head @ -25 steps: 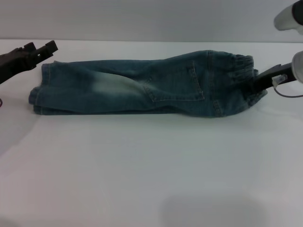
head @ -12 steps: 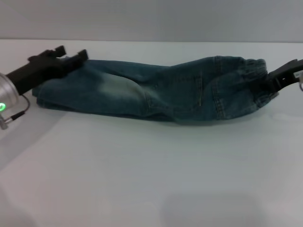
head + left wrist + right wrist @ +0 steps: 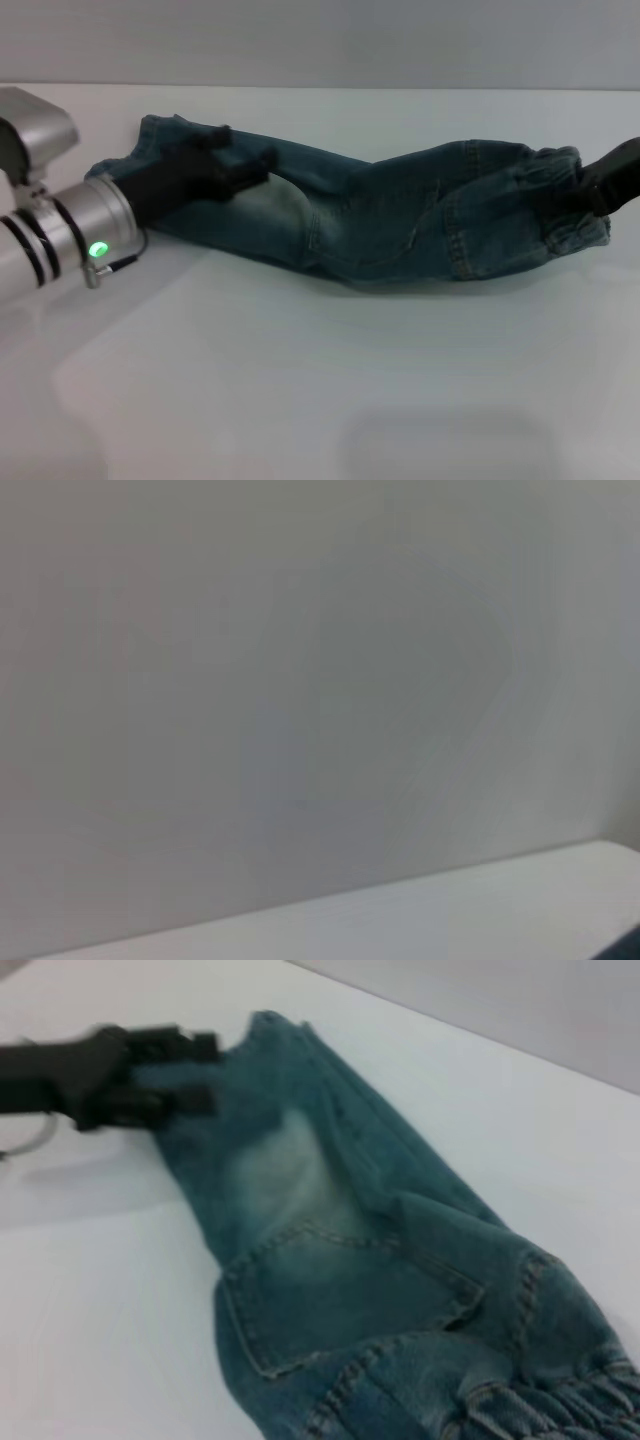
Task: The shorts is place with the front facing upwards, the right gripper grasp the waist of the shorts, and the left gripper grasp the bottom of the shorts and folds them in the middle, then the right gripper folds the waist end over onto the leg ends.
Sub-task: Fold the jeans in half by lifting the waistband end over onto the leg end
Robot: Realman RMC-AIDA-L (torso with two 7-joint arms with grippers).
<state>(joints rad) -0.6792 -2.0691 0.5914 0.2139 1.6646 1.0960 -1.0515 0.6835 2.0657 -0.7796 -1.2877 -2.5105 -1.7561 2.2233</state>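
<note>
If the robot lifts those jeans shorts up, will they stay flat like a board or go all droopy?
Probably droopy: the shorts already bend and wrinkle between the left gripper and the right gripper. The denim looks thick, so likely a bit heavy. It shouldn't roll.

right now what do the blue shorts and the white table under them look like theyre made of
The blue shorts look like washed denim: faded pale patch, visible seam stitching and a patch pocket, with a gathered waist, probably elastic. The white table looks like a smooth, matte hard surface, perhaps laminate; the exact material cannot be told.
</note>
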